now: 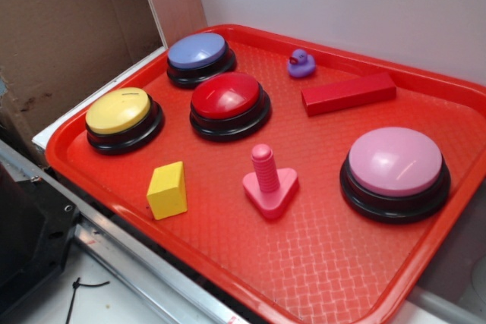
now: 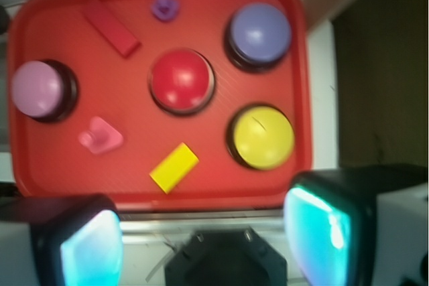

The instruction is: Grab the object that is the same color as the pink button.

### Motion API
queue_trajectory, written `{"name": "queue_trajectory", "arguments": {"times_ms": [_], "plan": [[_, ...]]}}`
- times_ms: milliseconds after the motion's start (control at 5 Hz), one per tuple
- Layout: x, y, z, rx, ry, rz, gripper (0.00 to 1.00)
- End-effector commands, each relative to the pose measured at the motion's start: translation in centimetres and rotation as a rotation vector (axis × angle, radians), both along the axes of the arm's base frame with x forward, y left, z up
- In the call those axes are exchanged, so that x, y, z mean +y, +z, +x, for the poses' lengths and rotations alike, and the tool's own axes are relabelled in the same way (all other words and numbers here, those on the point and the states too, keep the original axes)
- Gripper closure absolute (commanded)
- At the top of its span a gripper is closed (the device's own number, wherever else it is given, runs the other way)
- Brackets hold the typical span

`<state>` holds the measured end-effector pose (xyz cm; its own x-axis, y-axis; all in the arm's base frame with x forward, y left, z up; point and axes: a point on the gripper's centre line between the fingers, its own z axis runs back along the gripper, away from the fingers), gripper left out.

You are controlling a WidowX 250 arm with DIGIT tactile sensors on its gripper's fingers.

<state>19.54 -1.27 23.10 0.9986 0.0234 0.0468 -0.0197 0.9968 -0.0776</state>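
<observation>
The pink toy (image 1: pixel 269 184) stands upright on the red tray (image 1: pixel 326 263), a ridged peg on a rounded-triangle base, between the yellow cube and the pink button (image 1: pixel 395 162). In the wrist view the toy (image 2: pixel 100 136) sits at the lower left of the tray, just below the pink button (image 2: pixel 40 89). My gripper (image 2: pixel 208 239) is high above the tray's near edge, open and empty, its two cyan-lit fingers (image 2: pixel 320 229) wide apart. The gripper does not show in the exterior view.
On the tray are also a yellow cube (image 1: pixel 167 190), a red block (image 1: pixel 348 94), a purple duck (image 1: pixel 301 64), and red (image 1: pixel 228 104), yellow (image 1: pixel 123 117) and lavender-blue (image 1: pixel 200 58) buttons. Cardboard (image 1: pixel 68 28) stands at the left, a white wall behind.
</observation>
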Motion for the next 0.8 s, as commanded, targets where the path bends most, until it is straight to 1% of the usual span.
{"name": "queue_trajectory", "arguments": {"times_ms": [0,200,400,600], "plan": [[-7.9,-5.2,-0.6,0.094,-0.403,0.016,0.00],[-10.7,-8.7,-4.4,0.175,-0.615,0.039,0.00],[-11.5,-10.3,-5.2,0.188,-0.684,0.081,0.00],[-10.8,-10.7,-4.5,0.167,-0.643,0.162,0.00]]}}
